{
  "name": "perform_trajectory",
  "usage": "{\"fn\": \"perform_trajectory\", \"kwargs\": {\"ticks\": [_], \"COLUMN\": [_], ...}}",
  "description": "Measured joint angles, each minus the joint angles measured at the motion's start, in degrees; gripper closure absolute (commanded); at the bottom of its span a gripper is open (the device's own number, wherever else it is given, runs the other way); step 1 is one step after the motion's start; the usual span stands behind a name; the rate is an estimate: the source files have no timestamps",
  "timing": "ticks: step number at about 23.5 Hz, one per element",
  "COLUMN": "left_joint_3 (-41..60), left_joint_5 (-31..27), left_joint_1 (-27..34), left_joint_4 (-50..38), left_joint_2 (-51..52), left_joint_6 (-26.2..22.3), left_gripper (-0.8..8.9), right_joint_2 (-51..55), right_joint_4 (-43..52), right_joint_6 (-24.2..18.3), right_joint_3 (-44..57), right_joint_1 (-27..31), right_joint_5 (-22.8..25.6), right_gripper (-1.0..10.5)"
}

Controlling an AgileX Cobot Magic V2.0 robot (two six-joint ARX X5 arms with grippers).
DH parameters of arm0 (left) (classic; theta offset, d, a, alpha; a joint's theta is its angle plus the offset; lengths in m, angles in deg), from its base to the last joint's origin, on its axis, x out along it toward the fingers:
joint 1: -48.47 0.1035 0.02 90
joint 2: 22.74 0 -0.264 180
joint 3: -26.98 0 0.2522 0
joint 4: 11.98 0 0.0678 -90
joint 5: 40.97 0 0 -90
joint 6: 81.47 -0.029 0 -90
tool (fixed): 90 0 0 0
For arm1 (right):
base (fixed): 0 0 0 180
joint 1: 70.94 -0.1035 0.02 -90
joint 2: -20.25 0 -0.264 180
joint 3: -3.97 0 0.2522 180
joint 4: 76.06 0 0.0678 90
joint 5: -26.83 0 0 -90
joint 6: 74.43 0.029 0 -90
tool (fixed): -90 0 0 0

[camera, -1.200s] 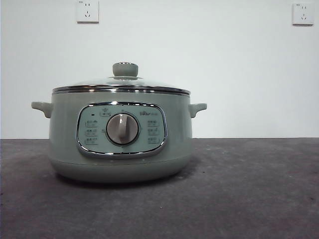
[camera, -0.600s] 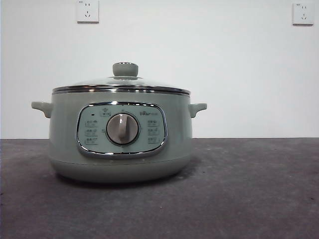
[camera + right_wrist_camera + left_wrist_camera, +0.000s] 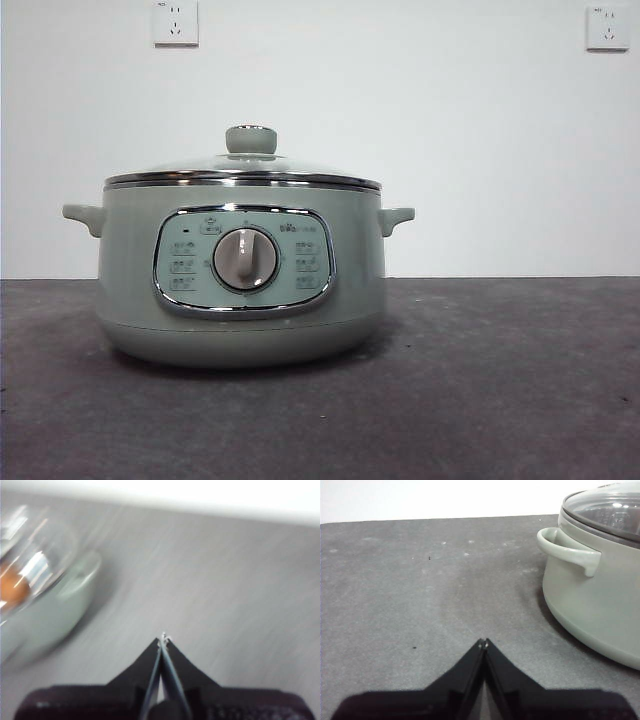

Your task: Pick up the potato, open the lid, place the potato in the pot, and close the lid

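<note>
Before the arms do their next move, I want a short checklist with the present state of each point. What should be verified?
1. Glass lid with green knob seated on the sage-green cooker pot: ok.
2. Orange-brown potato inside the pot: seems ok, an orange blur shows through the glass.
3. Left gripper shut, holding nothing, beside the pot: ok.
4. Right gripper shut, holding nothing: ok.
5. Both arms out of the front view: ok.

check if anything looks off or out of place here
Nothing stands out. The domed glass lid sits level on the round sage-green cooker pot, which stands upright on the dark grey table. An orange shape shows blurred through the glass. Nothing is spilled.
</note>
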Motion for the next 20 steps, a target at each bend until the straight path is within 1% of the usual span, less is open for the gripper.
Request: {"fn": "perform_trajectory", "kwargs": {"ticks": [1, 2, 3, 4, 6, 10, 14, 20], "left_joint_3": [0.00, 0.00, 0.00, 0.00, 0.00, 0.00, 0.00, 0.00], "left_joint_5": [0.00, 0.00, 0.00, 0.00, 0.00, 0.00, 0.00, 0.00], "left_joint_1": [0.00, 0.00, 0.00, 0.00, 0.00, 0.00, 0.00, 0.00], "left_joint_4": [0.00, 0.00, 0.02, 0.02, 0.00, 0.00, 0.02, 0.00], "left_joint_2": [0.00, 0.00, 0.00, 0.00, 0.00, 0.00, 0.00, -0.07], "left_joint_6": [0.00, 0.00, -0.02, -0.02, -0.02, -0.04, -0.04, -0.04], "left_gripper": [8.15, 8.15, 8.15, 8.15, 8.15, 8.15, 8.15, 8.15], "right_joint_2": [4.09, 7.82, 11.30, 14.64, 19.15, 25.73, 28.96, 29.14], "right_joint_4": [8.17, 15.87, 22.60, 27.30, 28.85, 27.06, 27.89, 33.31], "right_joint_6": [-0.66, -1.01, -1.16, -1.25, -1.25, -1.27, -1.27, -1.31], "right_joint_3": [7.30, 14.60, 21.68, 28.00, 35.08, 43.58, 47.69, 49.11], "right_joint_1": [1.70, 3.39, 5.03, 6.60, 8.55, 11.80, 13.84, 14.32], "right_joint_5": [1.95, 2.34, 1.64, 0.66, 0.42, 0.11, 0.11, -0.07], "right_gripper": [9.5, 9.5, 9.5, 9.5, 9.5, 9.5, 9.5, 9.5]}}
